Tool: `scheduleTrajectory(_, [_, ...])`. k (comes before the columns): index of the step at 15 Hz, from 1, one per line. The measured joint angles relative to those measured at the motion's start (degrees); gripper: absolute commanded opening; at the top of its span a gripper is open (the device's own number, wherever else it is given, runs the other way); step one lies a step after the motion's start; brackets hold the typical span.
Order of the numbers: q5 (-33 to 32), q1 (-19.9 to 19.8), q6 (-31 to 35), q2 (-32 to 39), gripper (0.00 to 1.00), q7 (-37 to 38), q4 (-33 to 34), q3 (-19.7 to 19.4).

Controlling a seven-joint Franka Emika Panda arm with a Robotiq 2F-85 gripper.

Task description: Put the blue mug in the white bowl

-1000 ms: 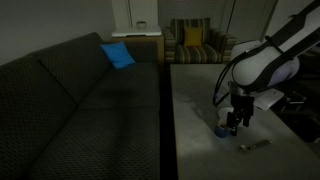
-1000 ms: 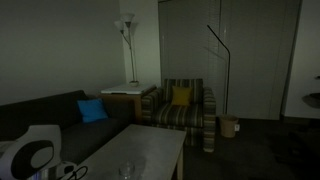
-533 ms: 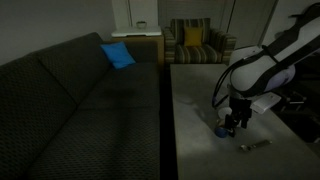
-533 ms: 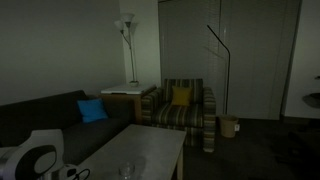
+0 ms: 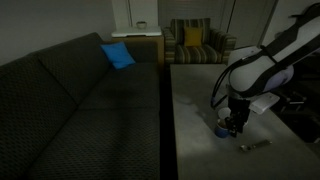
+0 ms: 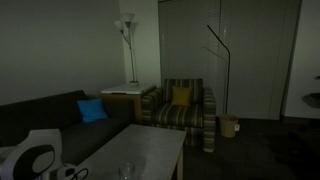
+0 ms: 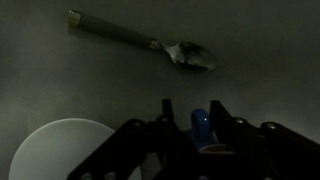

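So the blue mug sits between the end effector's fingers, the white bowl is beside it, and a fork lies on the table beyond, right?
Not quite: the wrist view shows a spoon, not a fork. The rest holds: the blue mug sits between the fingers of the end effector, with the white bowl beside it.

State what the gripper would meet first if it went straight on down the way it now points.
Most likely the small bright-blue mug, which shows between the gripper's fingers in the wrist view. The round white bowl lies off to one side. Depth is hard to judge in this dim light.
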Motion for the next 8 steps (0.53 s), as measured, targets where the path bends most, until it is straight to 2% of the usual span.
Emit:
scheduleTrajectory(2, [0.0, 0.2, 0.0, 0.0, 0.01, 0.0, 0.0, 0.0])
scheduleTrajectory(8, [0.0, 0.5, -0.1, 0.0, 0.03, 0.0, 0.0, 0.0])
